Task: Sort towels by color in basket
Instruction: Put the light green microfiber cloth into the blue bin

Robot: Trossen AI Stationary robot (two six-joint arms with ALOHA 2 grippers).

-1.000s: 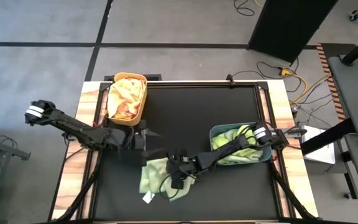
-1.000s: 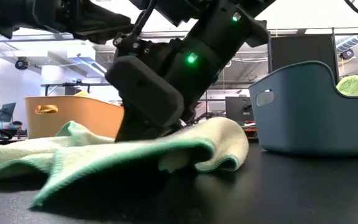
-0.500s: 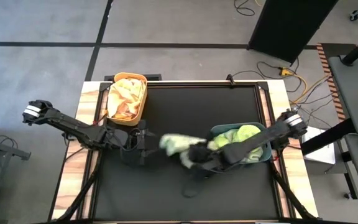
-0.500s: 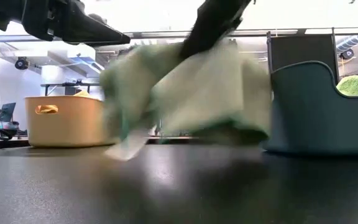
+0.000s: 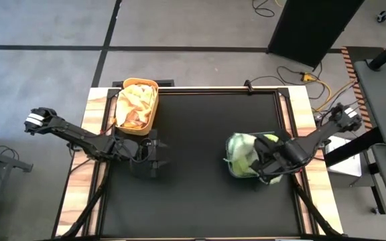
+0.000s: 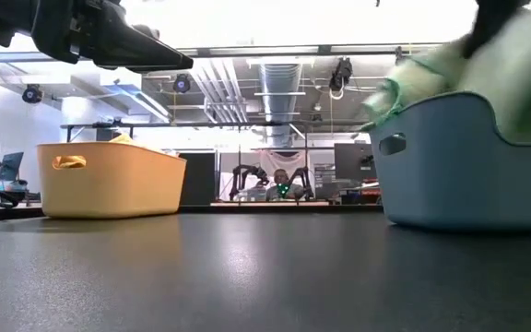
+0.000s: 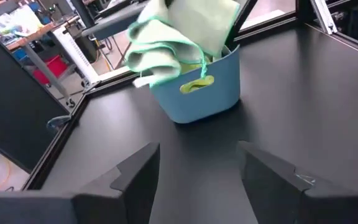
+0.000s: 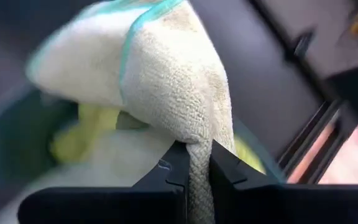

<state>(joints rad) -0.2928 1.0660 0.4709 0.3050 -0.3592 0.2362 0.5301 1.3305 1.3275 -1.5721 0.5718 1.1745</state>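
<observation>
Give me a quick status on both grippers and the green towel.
Right gripper shut on light green towel, above blue basket. Left gripper open, empty, near yellow basket. Nothing in the way.

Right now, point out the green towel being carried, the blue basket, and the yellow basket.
green towel (image 7: 188, 25), left wrist view, its upper fold.
blue basket (image 6: 450, 166), low view, its side wall.
yellow basket (image 6: 109, 180), low view, its front wall.

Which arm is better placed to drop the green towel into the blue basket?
The right arm. Its pincer is shut on the green towel, holding it over the blue basket. The left pincer hangs open and empty near the yellow basket, away from it.
</observation>
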